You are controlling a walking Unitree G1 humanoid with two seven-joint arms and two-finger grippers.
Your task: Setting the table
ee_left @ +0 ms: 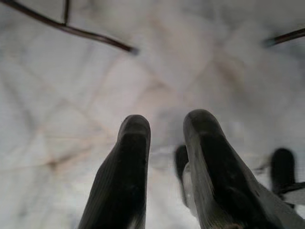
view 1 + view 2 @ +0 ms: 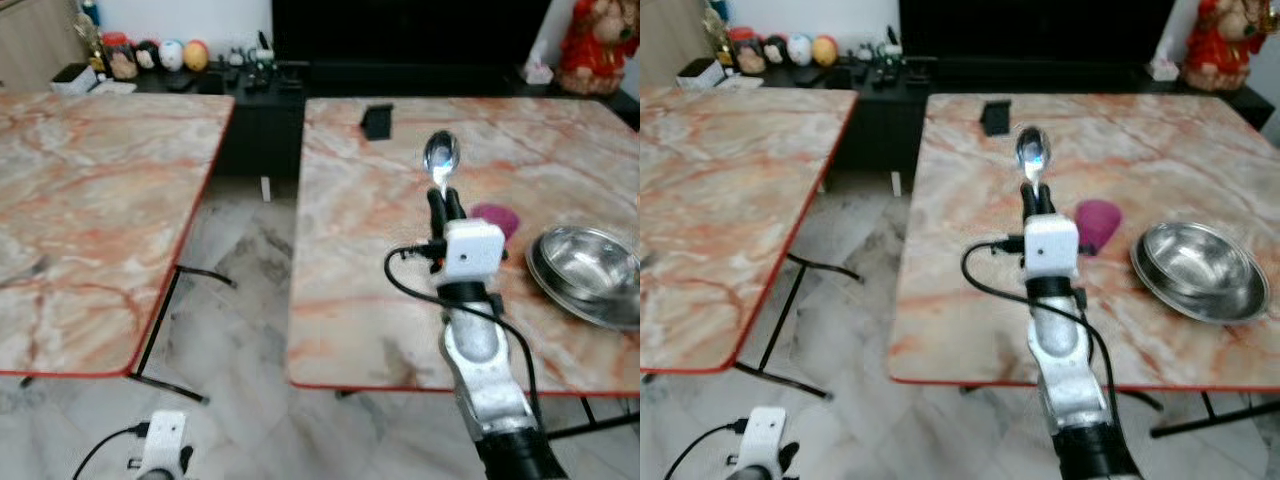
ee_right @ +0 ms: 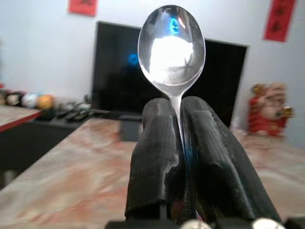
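The right gripper (image 2: 446,200) is raised over the table (image 2: 350,300), its jaws pinching a spoon (image 2: 441,158) by the handle (bowl end up). A steel bowl (image 2: 585,272) sits on the table beside a purple cup (image 2: 497,219). The left gripper (image 1: 164,138) hangs over the floor (image 1: 71,105), jaws slightly spread.

You're looking at a shiny silver metal spoon (image 3: 171,47) pinched between the right gripper's (image 3: 178,107) ribbed black fingers (image 3: 157,143). The pink-and-cream veined marble tabletop with a red edge (image 2: 970,300) carries a polished round steel bowl (image 2: 1198,270) and a magenta cup (image 2: 1098,222). Below, the pale grey-veined marble floor (image 2: 240,330) shows.
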